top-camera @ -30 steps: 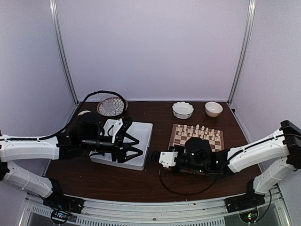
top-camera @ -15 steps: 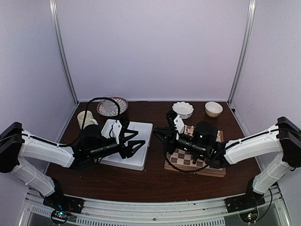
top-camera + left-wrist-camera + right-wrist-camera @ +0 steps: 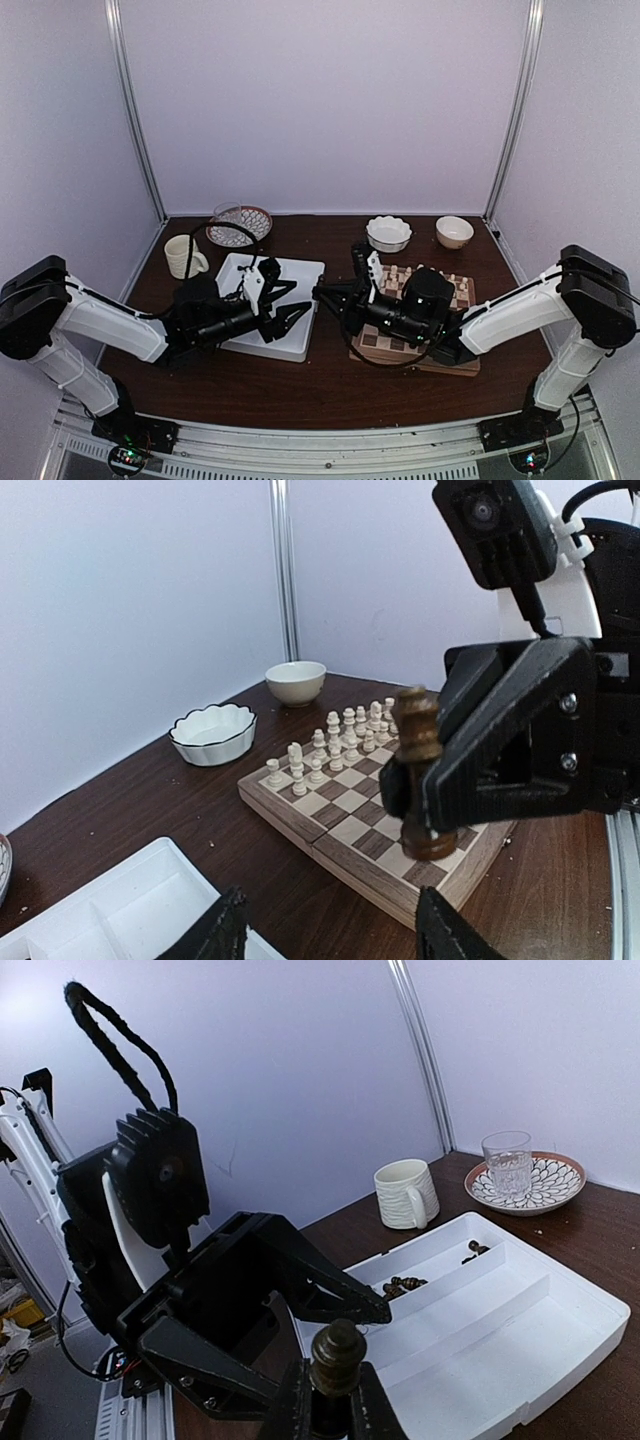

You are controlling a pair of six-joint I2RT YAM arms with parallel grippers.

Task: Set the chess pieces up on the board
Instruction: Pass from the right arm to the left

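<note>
The board [image 3: 350, 802] has light and dark brown checks and a tan border; chessmen [image 3: 333, 725] cream; chess piece [image 3: 418, 735] dark brown; lower-left tray [image 3: 120, 910] white.

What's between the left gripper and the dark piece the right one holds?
Nothing visible. The dark piece stands upright, clamped in the right gripper, straight ahead of the open left gripper. Only air shows between them.

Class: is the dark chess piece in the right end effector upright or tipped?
Upright: the dark chess piece stands head-up, base down, clamped in the right end effector.
</note>
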